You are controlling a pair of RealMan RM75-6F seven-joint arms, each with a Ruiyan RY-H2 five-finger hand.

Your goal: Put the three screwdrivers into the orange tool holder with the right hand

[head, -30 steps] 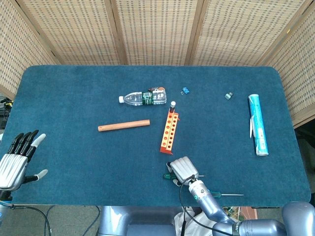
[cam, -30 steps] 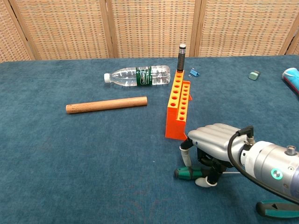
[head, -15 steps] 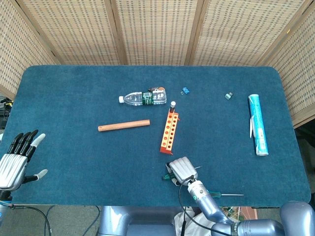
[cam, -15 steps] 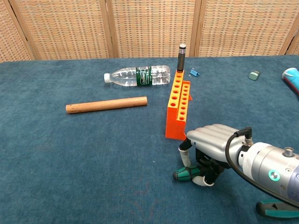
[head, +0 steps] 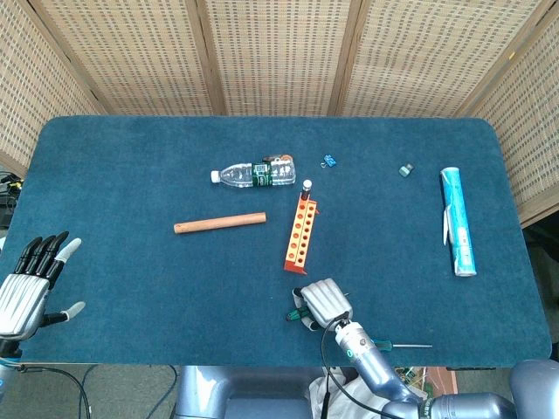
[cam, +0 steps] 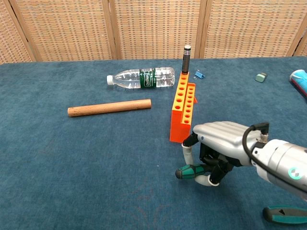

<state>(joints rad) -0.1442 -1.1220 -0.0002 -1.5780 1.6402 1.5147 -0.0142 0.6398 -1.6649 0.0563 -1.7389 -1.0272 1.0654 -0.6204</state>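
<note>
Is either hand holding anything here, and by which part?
The right hand grips the green-and-black-handled screwdriver by its handle. The left hand holds nothing, its fingers apart.

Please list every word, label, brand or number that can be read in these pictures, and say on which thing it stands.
No text can be read.
Water bottle: a green label, print too blurred to read.
Light blue tube: markings too small to read.
Right hand: a round teal mark on the wrist, no words legible.

Green screwdriver (cam: pixel 191 171) higher in right hand (cam: pixel 218 143)
</note>
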